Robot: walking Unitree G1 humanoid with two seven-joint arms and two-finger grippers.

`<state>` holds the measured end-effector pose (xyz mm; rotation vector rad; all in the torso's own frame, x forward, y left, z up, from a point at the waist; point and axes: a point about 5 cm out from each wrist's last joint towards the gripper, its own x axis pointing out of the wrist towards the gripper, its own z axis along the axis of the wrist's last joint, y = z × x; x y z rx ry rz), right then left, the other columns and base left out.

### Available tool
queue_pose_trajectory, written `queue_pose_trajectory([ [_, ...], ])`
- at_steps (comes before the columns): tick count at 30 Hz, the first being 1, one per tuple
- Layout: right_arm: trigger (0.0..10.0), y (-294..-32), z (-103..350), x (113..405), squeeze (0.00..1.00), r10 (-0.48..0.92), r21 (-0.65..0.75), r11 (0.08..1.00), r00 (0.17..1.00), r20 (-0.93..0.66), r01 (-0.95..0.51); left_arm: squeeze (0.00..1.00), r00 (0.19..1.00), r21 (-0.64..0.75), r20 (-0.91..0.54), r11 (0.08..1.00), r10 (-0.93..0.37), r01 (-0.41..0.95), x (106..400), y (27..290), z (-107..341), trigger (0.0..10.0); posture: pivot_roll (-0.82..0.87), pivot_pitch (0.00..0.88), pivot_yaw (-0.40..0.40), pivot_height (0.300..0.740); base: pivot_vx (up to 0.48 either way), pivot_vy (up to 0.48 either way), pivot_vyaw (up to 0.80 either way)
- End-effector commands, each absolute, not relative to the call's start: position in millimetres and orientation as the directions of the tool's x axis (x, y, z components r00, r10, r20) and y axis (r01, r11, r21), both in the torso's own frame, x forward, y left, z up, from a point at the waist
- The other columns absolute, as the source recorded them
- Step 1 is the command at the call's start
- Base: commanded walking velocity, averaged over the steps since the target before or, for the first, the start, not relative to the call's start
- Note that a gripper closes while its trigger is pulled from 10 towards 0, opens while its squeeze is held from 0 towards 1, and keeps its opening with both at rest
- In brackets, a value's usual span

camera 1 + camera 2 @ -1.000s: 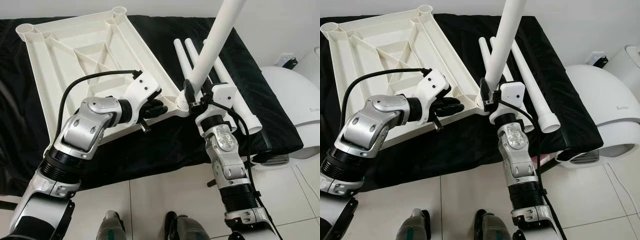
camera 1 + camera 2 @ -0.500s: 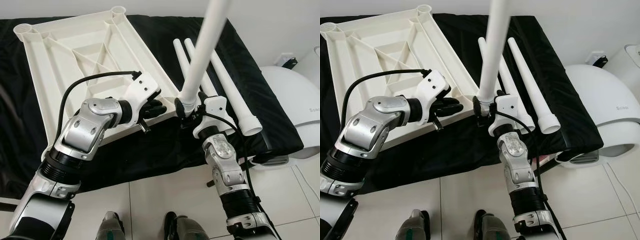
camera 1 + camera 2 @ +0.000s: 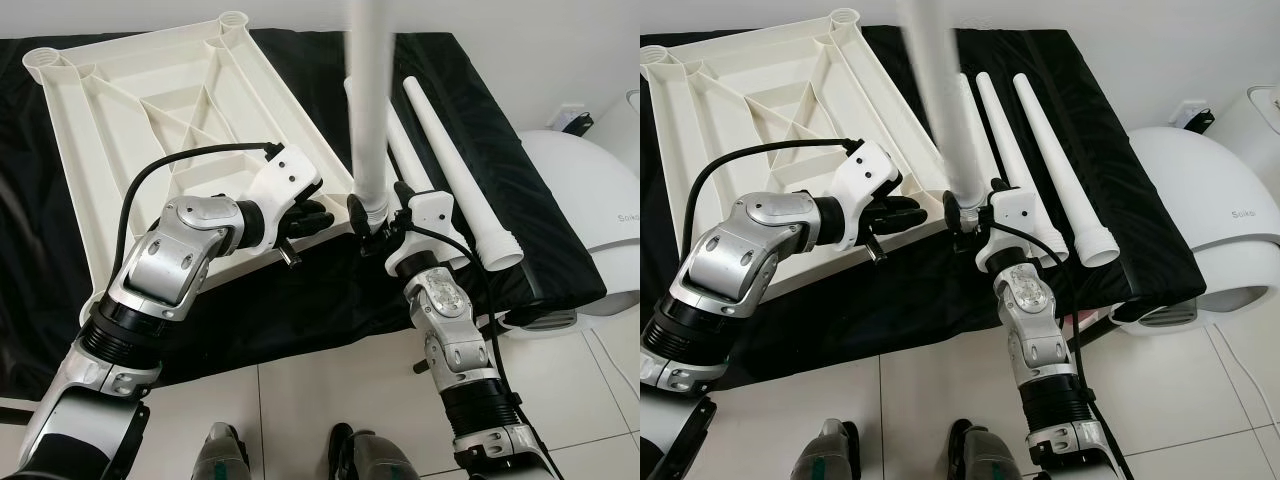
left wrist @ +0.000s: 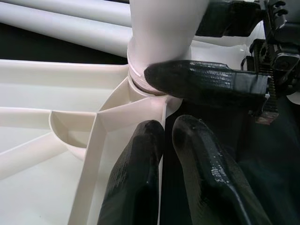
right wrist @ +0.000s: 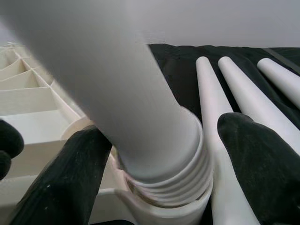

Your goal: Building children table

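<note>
Swung upright since earlier, the table leg (image 3: pixel 368 110) sits between the right gripper's open fingers at the tabletop (image 3: pixel 150 110) corner; left gripper (image 3: pixel 312 220) pinches the rim.

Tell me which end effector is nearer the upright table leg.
Right. The right end effector straddles the upright table leg at its threaded base; the left end effector sits beside it on the tabletop edge.

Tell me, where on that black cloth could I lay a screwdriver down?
Best is the bare black cloth along the near edge, in front of the upturned tabletop and below both claws. A narrower strip lies right of the three loose legs. It is crowded at the near corner socket, where the right claw stands open around the upright leg and the left claw steadies the tabletop.
</note>
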<state>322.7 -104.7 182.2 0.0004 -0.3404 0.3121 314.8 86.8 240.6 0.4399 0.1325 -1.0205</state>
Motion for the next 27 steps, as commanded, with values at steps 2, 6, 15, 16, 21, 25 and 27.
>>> queue_pose_trajectory([
  [2,9.8,-107.6,179.1,323.8,0.0,0.29,-0.036,0.955,0.901,0.323,-0.294,0.0,0.55,0.299,-0.301,0.471,-0.779,0.83,316.9,87.5,242.2,10.0,0.1,0.194,-0.052,0.74,0.0,0.0,0.0],
  [6,0.0,-109.9,176.3,325.0,0.0,0.279,0.007,0.956,0.911,0.305,-0.295,0.0,0.551,0.3,-0.301,0.471,-0.779,0.83,316.9,87.8,242.5,10.0,0.1,0.194,-0.051,0.74,0.0,0.0,0.0],
  [15,2.3,-110.4,175.7,325.3,0.0,0.274,0.011,0.957,0.913,0.303,-0.29,0.0,0.551,0.304,-0.302,0.47,-0.778,0.829,317.5,88.0,242.9,10.0,0.1,0.189,-0.048,0.74,0.0,0.0,0.0],
  [16,2.3,-110.2,175.5,325.3,0.0,0.275,0.006,0.957,0.913,0.303,-0.29,0.0,0.551,0.305,-0.302,0.469,-0.777,0.829,317.6,88.0,242.9,10.0,0.1,0.189,-0.048,0.74,0.0,0.0,0.0],
  [21,0.0,-108.4,175.9,325.1,0.0,0.293,0.016,0.95,0.906,0.306,-0.313,0.0,0.551,0.304,-0.302,0.469,-0.778,0.829,317.3,87.3,243.2,10.0,0.1,0.184,-0.05,0.74,0.0,0.0,0.0],
  [25,0.0,-107.7,176.4,325.2,0.0,0.295,0.022,0.948,0.904,0.309,-0.317,0.0,0.55,0.304,-0.301,0.468,-0.779,0.83,317.1,86.8,242.8,10.0,0.1,0.18,-0.05,0.74,0.0,0.0,0.0],
  [27,0.0,-107.3,177.0,325.3,0.0,0.298,0.027,0.946,0.902,0.312,-0.322,0.0,0.549,0.304,-0.296,0.468,-0.781,0.83,317.0,86.2,243.7,10.0,0.1,0.177,-0.051,0.74,0.0,0.0,0.0],
])
